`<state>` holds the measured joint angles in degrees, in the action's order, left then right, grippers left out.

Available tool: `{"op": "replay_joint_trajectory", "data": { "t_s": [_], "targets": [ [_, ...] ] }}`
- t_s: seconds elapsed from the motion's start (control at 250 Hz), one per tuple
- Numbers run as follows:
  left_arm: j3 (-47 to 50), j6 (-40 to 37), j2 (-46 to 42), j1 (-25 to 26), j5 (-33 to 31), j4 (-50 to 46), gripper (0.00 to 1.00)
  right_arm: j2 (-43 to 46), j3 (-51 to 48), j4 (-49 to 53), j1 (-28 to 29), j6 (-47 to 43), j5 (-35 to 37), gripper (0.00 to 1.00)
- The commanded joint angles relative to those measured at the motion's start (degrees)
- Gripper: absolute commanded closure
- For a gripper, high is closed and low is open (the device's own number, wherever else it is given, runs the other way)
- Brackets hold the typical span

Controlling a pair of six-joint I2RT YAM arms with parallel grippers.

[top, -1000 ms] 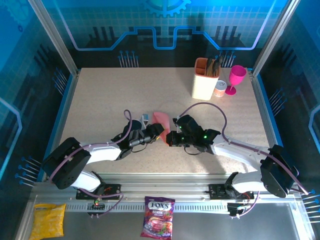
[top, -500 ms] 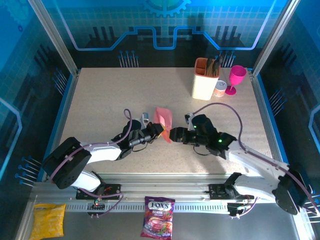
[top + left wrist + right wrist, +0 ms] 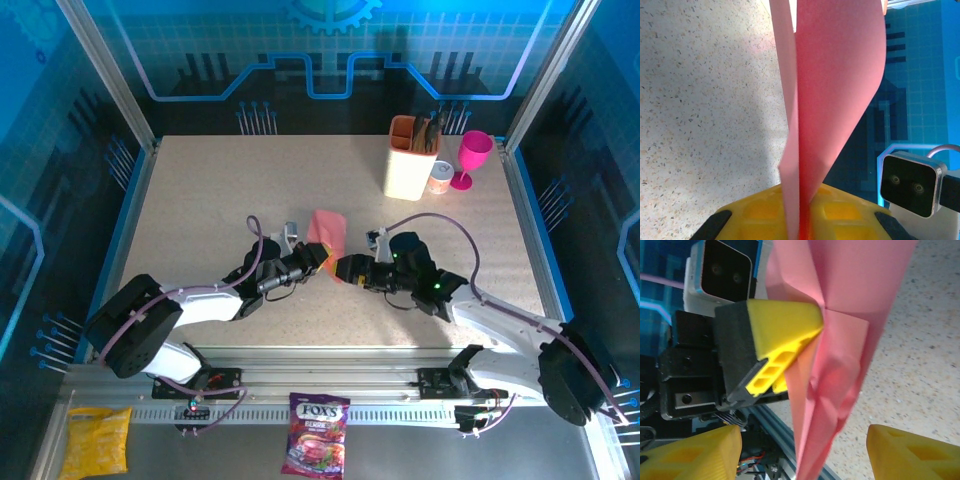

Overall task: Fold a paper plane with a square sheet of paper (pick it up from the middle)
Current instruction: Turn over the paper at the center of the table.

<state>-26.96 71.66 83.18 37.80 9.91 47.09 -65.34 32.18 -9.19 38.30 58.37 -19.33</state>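
Observation:
The paper plane (image 3: 326, 232) is a slim folded dart of salmon-pink paper, held up off the table at mid-table. My left gripper (image 3: 320, 262) is shut on its lower end. In the left wrist view the paper (image 3: 835, 90) rises from between the pressed yellow fingers (image 3: 850, 212). My right gripper (image 3: 343, 268) is close on the right and open. In the right wrist view its yellow fingers (image 3: 905, 452) stand wide apart on either side of the plane's pointed end (image 3: 840, 370), without touching it. The left gripper's finger (image 3: 782, 325) presses the paper there.
At the back right stand a cream holder (image 3: 410, 165) with tools, a small can (image 3: 440, 178) and a magenta goblet (image 3: 472, 158). A candy bag (image 3: 316, 432) and a yellow packet (image 3: 97, 440) lie on the metal shelf in front of the arm bases.
My right gripper has opened and let go of the paper, staying close beside it. The plane now stands more upright in the left gripper, which has stayed put.

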Motion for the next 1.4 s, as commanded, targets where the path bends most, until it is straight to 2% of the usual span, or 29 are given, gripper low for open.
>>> {"op": "replay_joint_trajectory", "data": {
  "t_s": [0.0, 0.184, 0.344, 0.475, 0.595, 0.643, 0.683, 0.815, 0.891, 0.951, 1.027, 1.123, 1.274, 1.394],
  "targets": [
    [-1.41, -1.7, -1.68, 0.52, 0.54, 1.75, 0.86, -2.38, 0.31, -5.5, 0.96, 1.61, -2.6, 0.32],
    [-1.27, -1.8, -2.12, 0.53, 0.27, 1.57, 0.86, -5.69, 0.7, -8.4, 2.47, 2.43, -2.27, 0.35],
    [-1.32, -1.89, -2.39, 0.47, 0.34, 1.41, 0.85, -5.78, -0.79, -10.59, 2.14, 3.34, -1.94, 0.44],
    [-1.32, -1.87, -2.4, 0.52, 0.41, 1.51, 0.85, -4.64, -1.1, -10.1, 1.27, 3.34, -2.23, 0.6],
    [-1.38, -1.85, -2.23, 0.52, 0.49, 1.79, 0.82, -3.68, -1.76, -10.31, 0.48, 3.47, -2.45, 0.82],
    [-1.48, -1.87, -2.14, 0.52, 0.48, 1.86, 0.78, -3.24, -2.43, -11.05, 0.04, 3.98, -2.55, 0.92],
    [-1.48, -1.82, -2.12, 0.52, 0.41, 1.9, 0.71, -2.66, -3.27, -11.74, -0.37, 4.42, -2.56, 1.0],
    [-1.06, -2.65, -3.5, -1.11, 0.12, 1.7, 0.47, 0.53, -4.78, -8.63, -1.99, 3.11, -2.38, 1.0],
    [-0.14, -3.09, -5.67, -3.96, 0.7, 0.24, 0.39, 3.9, -2.92, 2.9, -2.98, -1.46, -0.16, 1.0],
    [1.01, -3.57, -7.71, -6.62, 1.27, -1.38, 0.34, 6.0, 1.83, 17.6, -2.96, -8.54, 4.92, 1.0],
    [3.12, -4.43, -10.73, -10.14, 2.51, -3.48, 0.31, 6.48, 9.39, 36.26, -1.9, -17.11, 15.75, 1.0],
    [5.38, -7.3, -15.56, -14.21, 3.32, -9.86, 0.27, 4.4, 17.52, 52.44, -0.03, -23.37, 30.09, 1.0],
    [5.16, -15.84, -24.6, -17.69, 1.23, -27.07, 0.22, -4.56, 27.77, 71.15, 5.56, -24.88, 54.12, 1.0],
    [4.2, -19.78, -30.62, -20.56, 0.43, -38.19, 0.21, -14.07, 32.57, 80.58, 9.81, -21.22, 64.11, 1.0]
  ]
}}
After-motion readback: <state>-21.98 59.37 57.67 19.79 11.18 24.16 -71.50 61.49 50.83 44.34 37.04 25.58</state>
